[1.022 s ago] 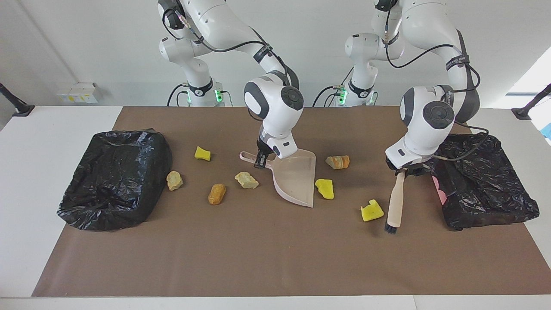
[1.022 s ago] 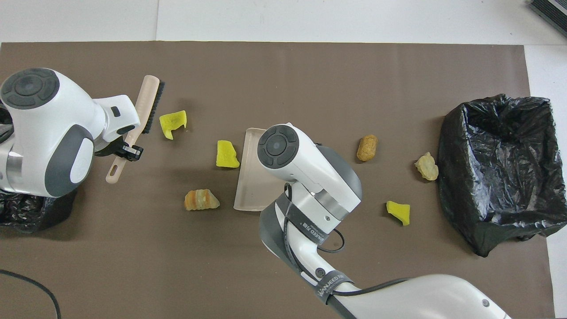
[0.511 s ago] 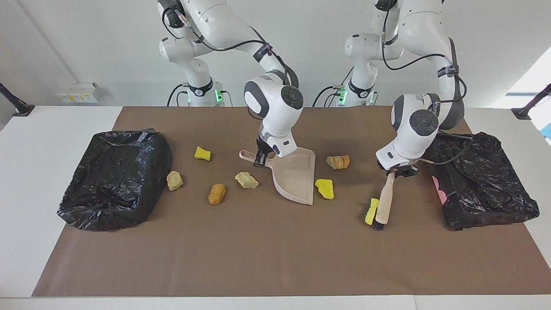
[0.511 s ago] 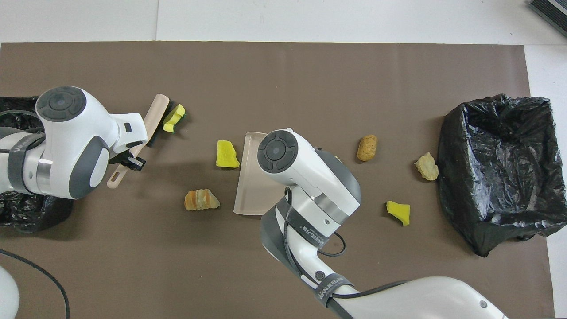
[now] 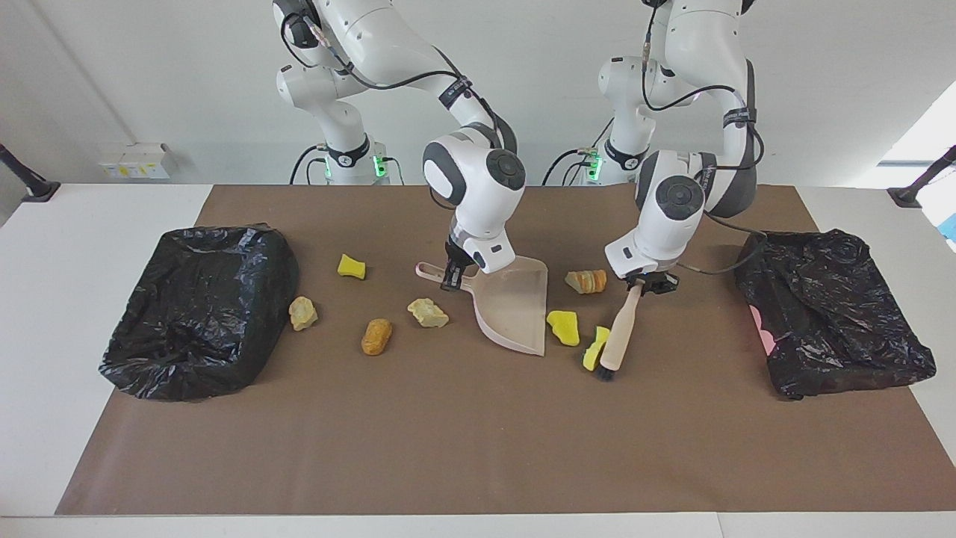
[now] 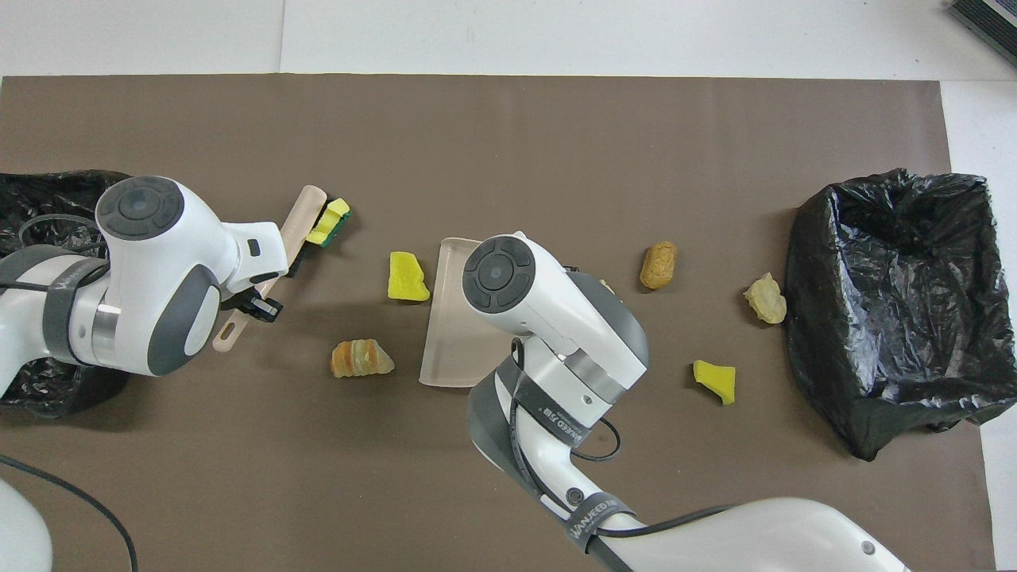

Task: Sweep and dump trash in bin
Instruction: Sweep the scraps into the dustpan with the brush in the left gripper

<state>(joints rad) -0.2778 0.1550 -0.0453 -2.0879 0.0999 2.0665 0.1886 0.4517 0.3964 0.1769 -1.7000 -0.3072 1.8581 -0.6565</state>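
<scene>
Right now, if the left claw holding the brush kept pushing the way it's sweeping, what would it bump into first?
The left claw holds the beige black-bristled brush, already against a bright yellow sponge chunk. Next in line is probably the other yellow chunk, then the pale pink plastic dustpan.

A pale dustpan [image 6: 453,318] is seen at the middle of the brown mat [image 6: 508,127], partly covered by the right arm [image 6: 548,318]. A beige brush [image 6: 298,230] is held by the left gripper [image 6: 253,300], its bristles pressed against a yellow chunk [image 6: 330,221]. Another yellow chunk [image 6: 407,277] lies just beside the dustpan's edge, and a striped bread piece [image 6: 361,358] nearer the robots. Toward the right arm's end, a brown lump [image 6: 659,265], a pale lump [image 6: 765,298] and a yellow chunk [image 6: 715,380] are spread before the black-lined bin [image 6: 898,310].
</scene>
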